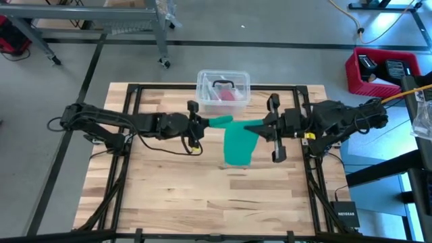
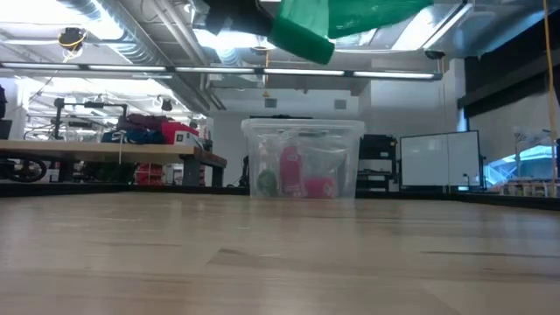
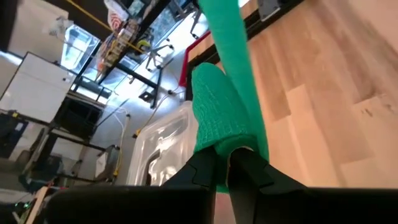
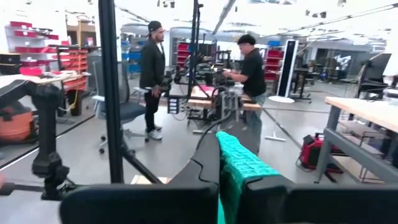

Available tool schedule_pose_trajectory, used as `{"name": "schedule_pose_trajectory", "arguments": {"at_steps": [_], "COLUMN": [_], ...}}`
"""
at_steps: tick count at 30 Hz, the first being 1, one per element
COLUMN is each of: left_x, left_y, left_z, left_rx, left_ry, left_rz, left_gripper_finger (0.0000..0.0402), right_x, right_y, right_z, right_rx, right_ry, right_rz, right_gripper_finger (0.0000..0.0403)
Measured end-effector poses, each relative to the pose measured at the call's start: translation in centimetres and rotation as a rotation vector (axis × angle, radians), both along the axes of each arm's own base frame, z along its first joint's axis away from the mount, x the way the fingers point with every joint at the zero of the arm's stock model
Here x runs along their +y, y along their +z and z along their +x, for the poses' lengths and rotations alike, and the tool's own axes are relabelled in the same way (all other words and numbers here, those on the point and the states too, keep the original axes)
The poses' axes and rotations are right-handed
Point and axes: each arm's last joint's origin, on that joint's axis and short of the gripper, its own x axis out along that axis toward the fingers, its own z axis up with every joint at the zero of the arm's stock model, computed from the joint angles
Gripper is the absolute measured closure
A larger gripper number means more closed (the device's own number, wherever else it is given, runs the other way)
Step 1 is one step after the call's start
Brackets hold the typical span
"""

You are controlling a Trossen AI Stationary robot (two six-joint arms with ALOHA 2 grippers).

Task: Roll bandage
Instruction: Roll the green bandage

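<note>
Both end effectors are held up off the desk (image 1: 169, 196), so the bandage (image 1: 237, 143) is stretched between them: left end effector (image 3: 224, 163) pinched on its wadded end, right end effector (image 4: 219, 163) clamped on the strip. Behind it, a clear tub (image 2: 303, 158) holds something pink-red, hard to make out.

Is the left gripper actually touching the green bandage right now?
Touching. The left wrist view shows the left gripper with its two dark fingers pinched on the bandage, the teal fabric running up from between them with no gap.
</note>
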Motion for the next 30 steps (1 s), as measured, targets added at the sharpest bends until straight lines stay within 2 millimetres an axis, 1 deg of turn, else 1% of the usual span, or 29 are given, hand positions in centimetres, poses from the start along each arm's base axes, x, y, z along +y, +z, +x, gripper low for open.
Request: {"name": "schedule_pose_trajectory", "arguments": {"at_steps": [2, 6, 11, 14, 17, 19, 23, 30], "left_x": [-0.5, -1.4, -2.4, -2.9, -3.4, -3.9, -4.5, -5.7], "left_y": [-0.1, -0.2, -0.1, -0.1, -0.2, -0.1, -0.7, -3.4], "left_z": [0.1, 0.1, 0.1, 0.0, 0.0, 0.0, 0.4, 2.1], "left_rx": [0.005, 0.007, -0.002, -0.008, -0.013, -0.023, -0.012, 0.056], "left_ry": [-0.015, -0.044, -0.072, -0.082, -0.096, -0.112, -0.156, -0.192], "left_rz": [0.001, 0.002, -0.003, -0.009, -0.015, -0.014, -0.027, -0.06], "left_gripper_finger": [0.0384, 0.0384, 0.0384, 0.0384, 0.0384, 0.0384, 0.0384, 0.0384], "right_x": [-0.2, -1.2, -3.2, -4.3, -5.5, -6.3, -7.5, -10.1], "right_y": [0.6, 2.1, 3.8, 4.1, 4.0, 3.7, 2.8, 0.4], "right_z": [-0.2, -0.6, -1.1, -1.1, -0.7, 0.0, 1.9, 5.0], "right_rx": [-0.018, -0.055, -0.098, -0.112, -0.101, -0.091, -0.054, 0.073], "right_ry": [-0.008, -0.046, -0.12, -0.168, -0.201, -0.209, -0.195, -0.235], "right_rz": [-0.007, -0.005, 0.005, 0.011, 0.027, 0.043, 0.078, 0.104], "right_gripper_finger": [0.0402, 0.0402, 0.04, 0.0395, 0.0395, 0.0397, 0.0398, 0.0396]}}
